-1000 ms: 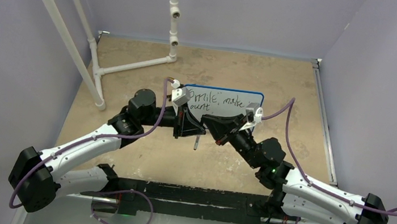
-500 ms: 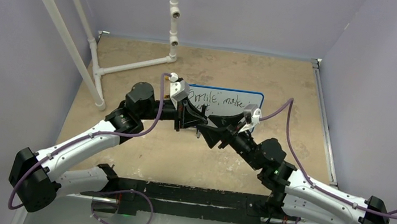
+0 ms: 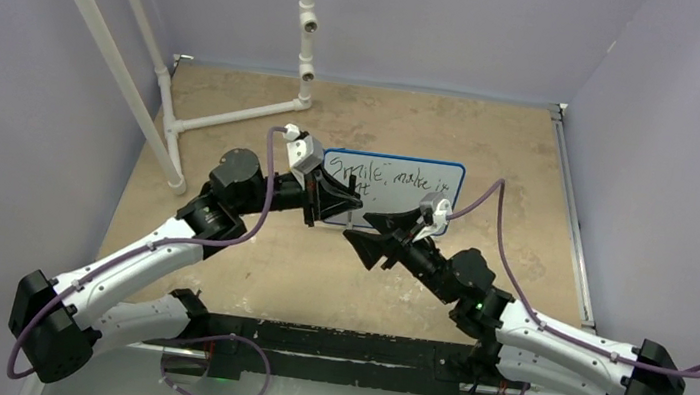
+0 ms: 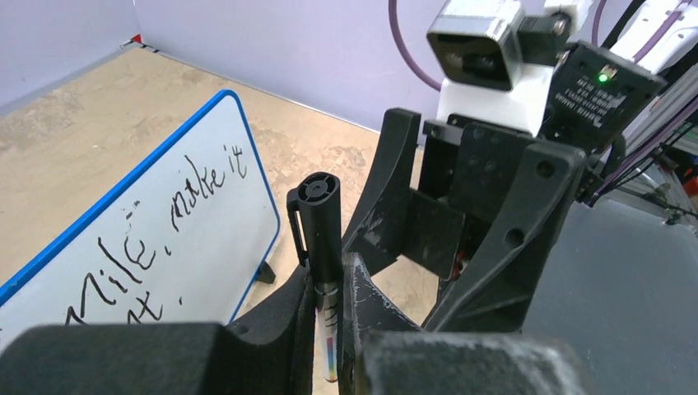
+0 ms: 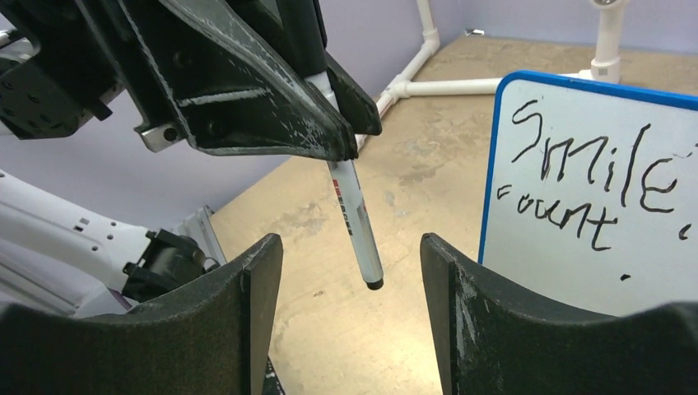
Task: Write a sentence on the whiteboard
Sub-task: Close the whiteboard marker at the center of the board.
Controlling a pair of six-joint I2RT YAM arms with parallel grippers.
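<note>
Whiteboard stands upright mid-table, with the sentence "Smile, make it / count" on it in black. Left hand, at the board's 8 o'clock corner, is clamped tight on a black marker, clip end up. Right hand, at the board's 6 o'clock, has its fingers apart; its wrist view shows the marker's lower end between them, touching neither.

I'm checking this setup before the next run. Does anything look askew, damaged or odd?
Nothing stands out. The whiteboard stands upright, its sentence legible in two lines. The left end effector grips a capped marker; the right end effector is open close by.
</note>
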